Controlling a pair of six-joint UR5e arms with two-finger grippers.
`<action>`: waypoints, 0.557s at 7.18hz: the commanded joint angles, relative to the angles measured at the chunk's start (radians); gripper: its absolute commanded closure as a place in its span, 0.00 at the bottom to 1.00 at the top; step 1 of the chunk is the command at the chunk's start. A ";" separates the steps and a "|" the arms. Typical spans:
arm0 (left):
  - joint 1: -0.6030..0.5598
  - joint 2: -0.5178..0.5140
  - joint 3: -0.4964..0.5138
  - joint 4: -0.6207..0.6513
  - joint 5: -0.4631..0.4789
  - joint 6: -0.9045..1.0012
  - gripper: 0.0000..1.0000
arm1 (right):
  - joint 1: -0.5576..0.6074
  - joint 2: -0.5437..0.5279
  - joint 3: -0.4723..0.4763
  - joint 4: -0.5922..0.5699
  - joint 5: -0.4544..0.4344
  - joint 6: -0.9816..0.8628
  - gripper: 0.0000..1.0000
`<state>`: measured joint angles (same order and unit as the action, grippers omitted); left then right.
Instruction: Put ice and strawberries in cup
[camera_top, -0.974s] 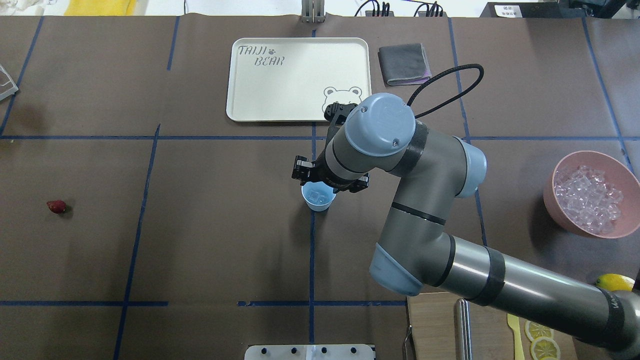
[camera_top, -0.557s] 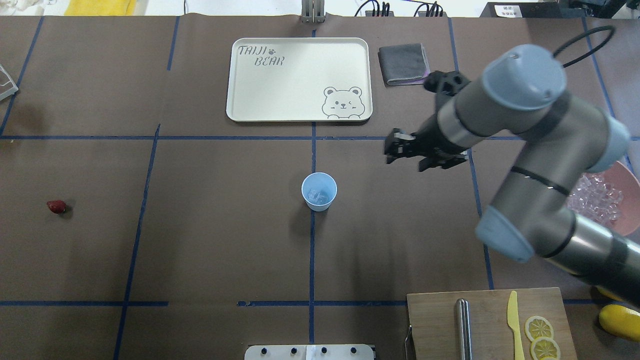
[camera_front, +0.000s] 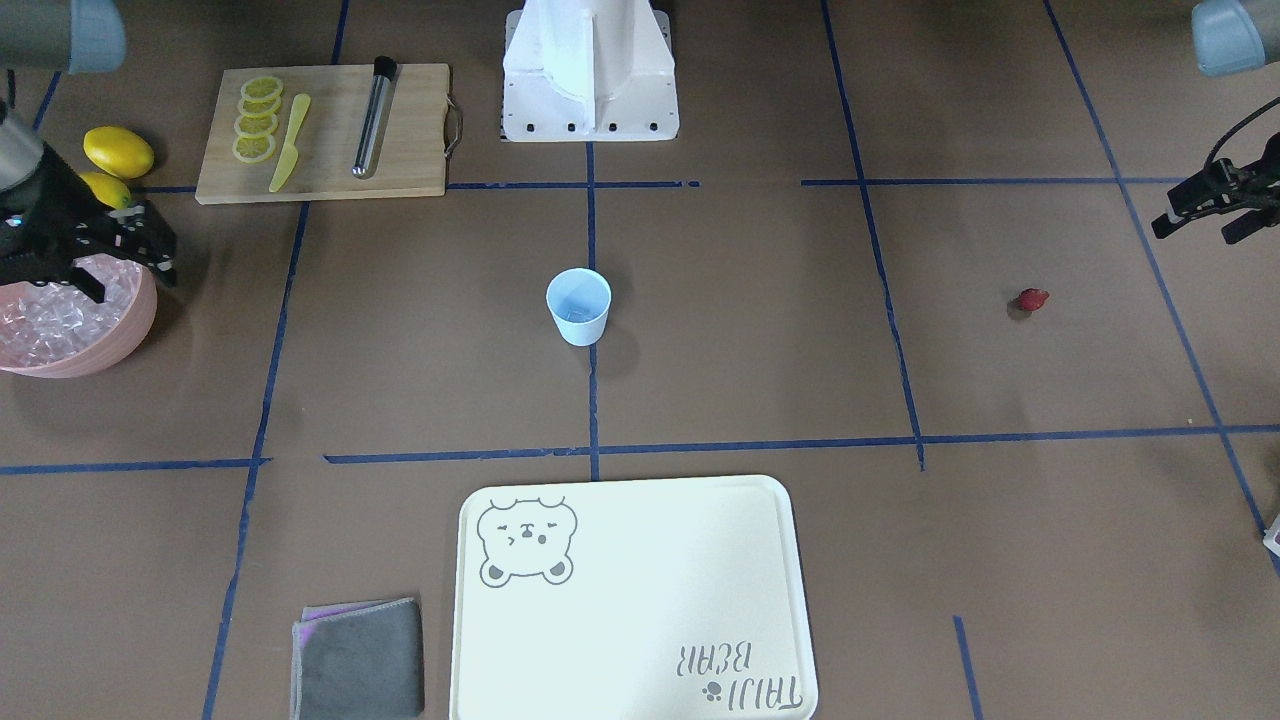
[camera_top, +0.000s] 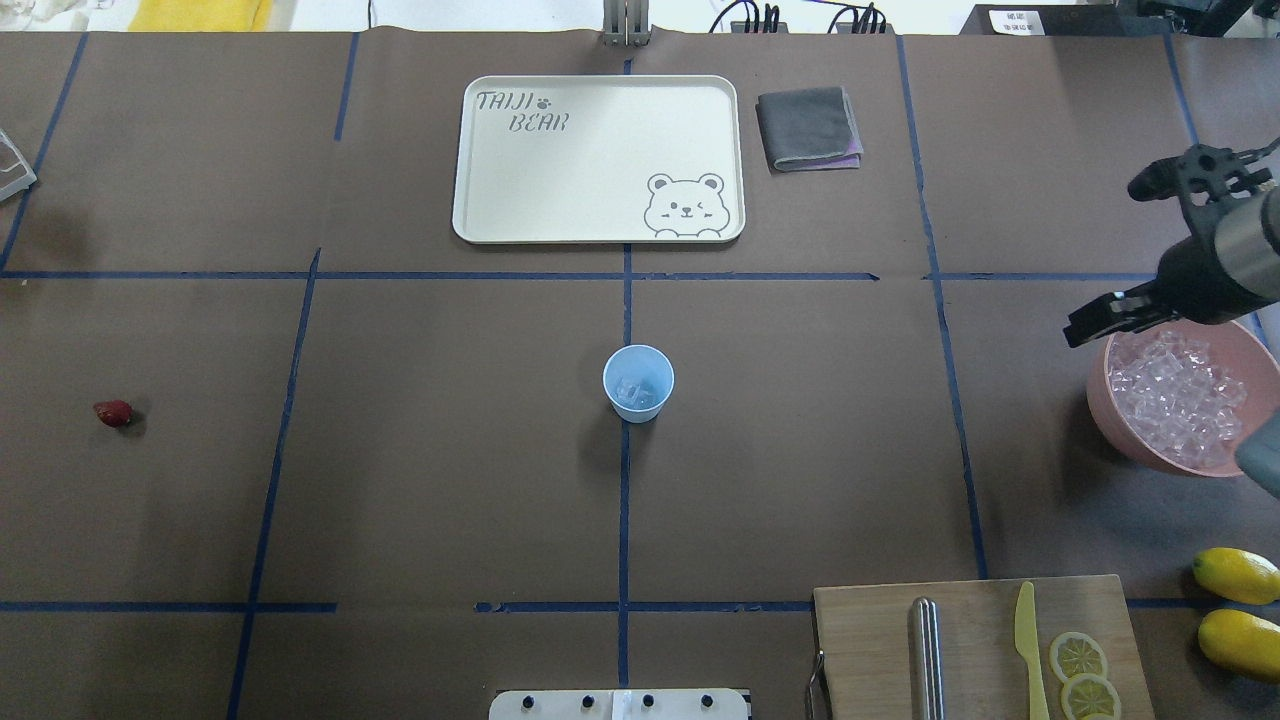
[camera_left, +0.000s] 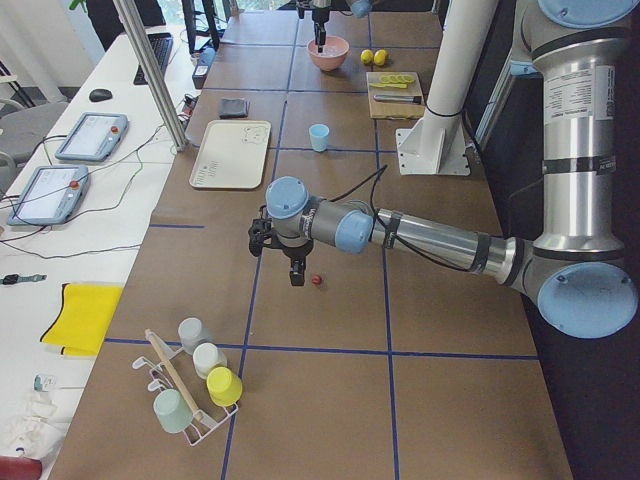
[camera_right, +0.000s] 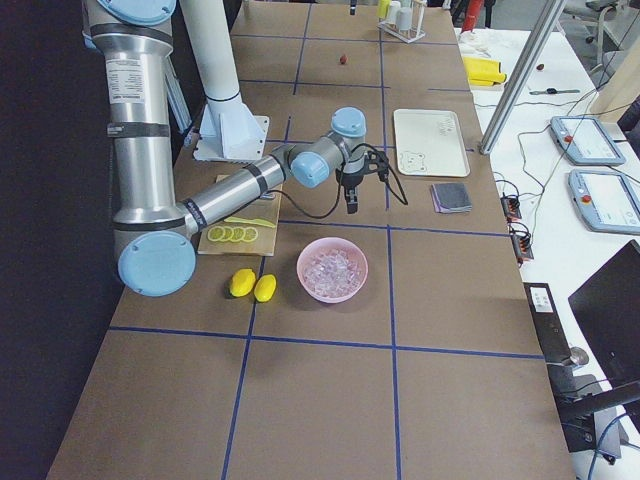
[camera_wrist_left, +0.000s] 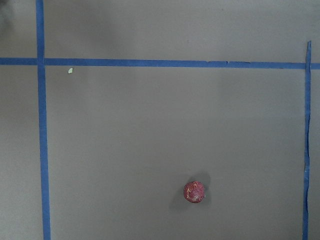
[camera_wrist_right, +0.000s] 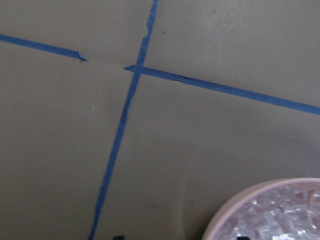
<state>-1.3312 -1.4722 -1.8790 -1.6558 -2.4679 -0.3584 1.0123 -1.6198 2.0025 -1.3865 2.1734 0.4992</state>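
While nothing sits in it, R gripper (camera_front: 130, 280) hangs w/ fingers apart over the edge of the pink bowl (camera_top: 1100, 405), on the bowl's cup-ward side. Under and just past its tips lies the heap of ice (camera_top: 1175, 395), clear cubes filling the bowl. Two lemons (camera_top: 1235, 575) lie beyond the bowl, robot side, and a cutting board (camera_top: 870, 650) w/ lemon slices (camera_top: 1078, 657) is next to those. L gripper (camera_front: 1195, 232) is at the opp. end, fingers also spread, empty, above the table (camera_top: 400, 500). The strawberry (camera_top: 113, 412) lies near it, not touching, low and right of centre in its wrist cam. The cup (camera_top: 638, 383) stands upright well away from both grippers, roughly btwn them, a few cubes inside.
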 joint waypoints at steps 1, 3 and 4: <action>0.000 0.001 -0.005 0.001 0.001 -0.001 0.00 | 0.025 -0.066 -0.036 0.056 0.000 -0.158 0.04; 0.000 0.001 -0.005 0.001 0.001 -0.001 0.00 | 0.025 -0.087 -0.117 0.192 0.014 -0.172 0.06; 0.000 -0.002 -0.005 0.001 0.003 -0.001 0.00 | 0.025 -0.089 -0.131 0.214 0.014 -0.174 0.07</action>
<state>-1.3315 -1.4725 -1.8836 -1.6552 -2.4656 -0.3590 1.0364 -1.7022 1.9012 -1.2197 2.1843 0.3306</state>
